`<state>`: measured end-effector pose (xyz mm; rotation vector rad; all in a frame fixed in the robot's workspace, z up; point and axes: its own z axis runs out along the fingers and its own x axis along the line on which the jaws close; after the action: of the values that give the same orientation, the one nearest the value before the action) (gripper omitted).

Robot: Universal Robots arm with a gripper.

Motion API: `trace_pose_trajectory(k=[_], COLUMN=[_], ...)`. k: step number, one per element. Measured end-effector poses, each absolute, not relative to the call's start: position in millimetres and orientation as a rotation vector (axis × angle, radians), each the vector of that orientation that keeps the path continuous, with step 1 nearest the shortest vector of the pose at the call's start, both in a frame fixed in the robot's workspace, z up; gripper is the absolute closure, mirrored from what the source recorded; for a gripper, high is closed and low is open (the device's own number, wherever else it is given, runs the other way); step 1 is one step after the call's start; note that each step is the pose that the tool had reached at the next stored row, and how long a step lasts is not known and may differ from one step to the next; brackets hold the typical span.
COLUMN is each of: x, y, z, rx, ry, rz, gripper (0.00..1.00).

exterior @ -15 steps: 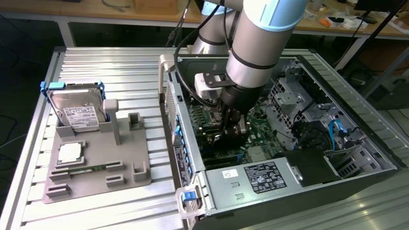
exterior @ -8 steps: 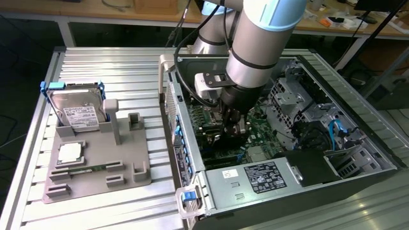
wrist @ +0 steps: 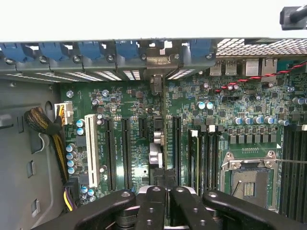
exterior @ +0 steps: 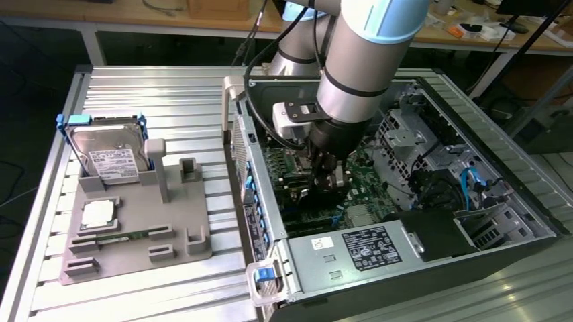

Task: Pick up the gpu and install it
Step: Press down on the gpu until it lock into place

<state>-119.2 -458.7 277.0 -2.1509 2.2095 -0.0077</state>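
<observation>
Bench (exterior: 152, 87): ribbed metal, carrying an open computer case (exterior: 501, 168) and grey parts tray (exterior: 170, 221).
Tool (wrist: 164, 191): reaching into the case, clamping shut on the gpu (wrist: 163, 129).
Gpu: standing edge-on over the motherboard (wrist: 134, 148), bracket meeting the rear slots.

The arm (exterior: 358, 60) is a thick silver-grey tube with pale blue caps at its joints and a thin black band round the lower segment. A black cable runs alongside it. Near the wrist sits a light grey block with a dark panel. The claw (wrist: 163, 191) is matt black, its linkages pinned with round screws
</observation>
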Motion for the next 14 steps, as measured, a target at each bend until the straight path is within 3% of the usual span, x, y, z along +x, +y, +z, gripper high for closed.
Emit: trace_pose_trajectory(k=[14], x=[-156.1], y=[-458.4], z=[276.5], rx=[-2.147], ry=[2.206], rz=[-0.016], gripper=[0.89])
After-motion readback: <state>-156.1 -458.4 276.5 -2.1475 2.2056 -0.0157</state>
